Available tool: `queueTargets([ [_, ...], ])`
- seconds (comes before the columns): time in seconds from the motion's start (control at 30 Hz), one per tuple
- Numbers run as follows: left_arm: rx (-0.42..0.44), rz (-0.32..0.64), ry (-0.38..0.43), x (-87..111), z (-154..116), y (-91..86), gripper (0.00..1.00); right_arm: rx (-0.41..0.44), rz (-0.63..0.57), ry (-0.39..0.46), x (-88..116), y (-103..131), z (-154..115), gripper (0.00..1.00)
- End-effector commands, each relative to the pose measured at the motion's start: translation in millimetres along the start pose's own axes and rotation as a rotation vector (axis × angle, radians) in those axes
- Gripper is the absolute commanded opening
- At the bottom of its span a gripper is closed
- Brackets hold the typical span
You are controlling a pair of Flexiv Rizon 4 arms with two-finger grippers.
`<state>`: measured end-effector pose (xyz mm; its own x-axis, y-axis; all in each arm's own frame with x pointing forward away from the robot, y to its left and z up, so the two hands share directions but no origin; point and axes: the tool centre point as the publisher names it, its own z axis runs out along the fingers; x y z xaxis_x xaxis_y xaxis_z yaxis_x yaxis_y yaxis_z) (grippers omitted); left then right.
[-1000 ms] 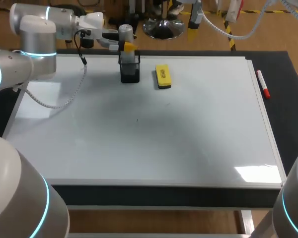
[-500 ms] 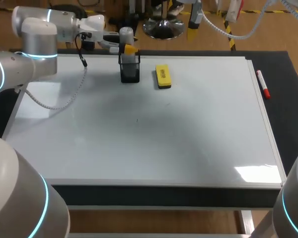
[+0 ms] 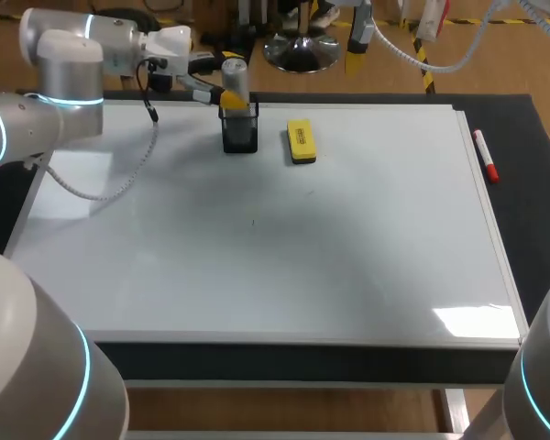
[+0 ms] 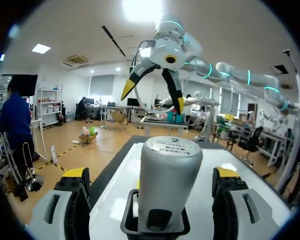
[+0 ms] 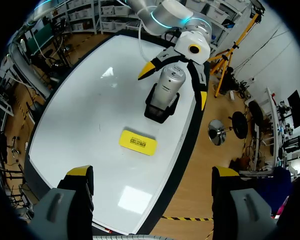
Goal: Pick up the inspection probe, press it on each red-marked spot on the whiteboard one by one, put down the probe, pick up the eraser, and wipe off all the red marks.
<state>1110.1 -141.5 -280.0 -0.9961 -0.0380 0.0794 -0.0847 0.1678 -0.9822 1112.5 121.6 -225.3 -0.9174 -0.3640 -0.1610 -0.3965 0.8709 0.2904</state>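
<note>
The left gripper (image 3: 225,81) is at the whiteboard's far edge with its fingers apart. One stands on each side of the probe (image 4: 169,175), and the left wrist view shows a gap on both sides, so it grips nothing. The probe stands upright in the black holder (image 3: 240,136), its grey cap clear of the rim.

This scene fits two stages: the fingers are either about to close on the probe or have just let it go back into the holder. In both cases, I judge that the same care applies:
- Keep the fingers level and centred on the grey body.
- Make any movement straight along the probe's axis.
- Avoid any sideways nudge, since the holder looks light and is tall enough to tip.
- If gripping, take the probe above the holder's rim so the rim isn't pinched as well.

The yellow eraser (image 3: 300,141) lies flat just right of the holder, close enough that a swinging finger could knock it. I can make out no red marks on the whiteboard (image 3: 284,266). There is only a tiny dark speck near the middle, so the spots to press can't be placed from here. A red marker (image 3: 485,154) lies off the board's right edge. The right gripper (image 5: 152,172) hangs high above the far edge, its fingers spread and holding nothing.
</note>
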Motion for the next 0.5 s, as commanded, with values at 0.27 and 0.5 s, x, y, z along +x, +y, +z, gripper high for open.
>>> queueTargets([
  [0.27, -0.112, 0.046, -0.062, 24.7, -24.0, -19.0, 1.0, 0.003, -0.001, 0.002, 0.2, -0.4, -1.2, 1.0],
  [0.5, -0.225, 0.101, -0.118, 43.2, -48.7, -29.0, 1.0, 0.003, -0.001, 0.002, 0.2, -0.4, -1.2, 1.0],
])
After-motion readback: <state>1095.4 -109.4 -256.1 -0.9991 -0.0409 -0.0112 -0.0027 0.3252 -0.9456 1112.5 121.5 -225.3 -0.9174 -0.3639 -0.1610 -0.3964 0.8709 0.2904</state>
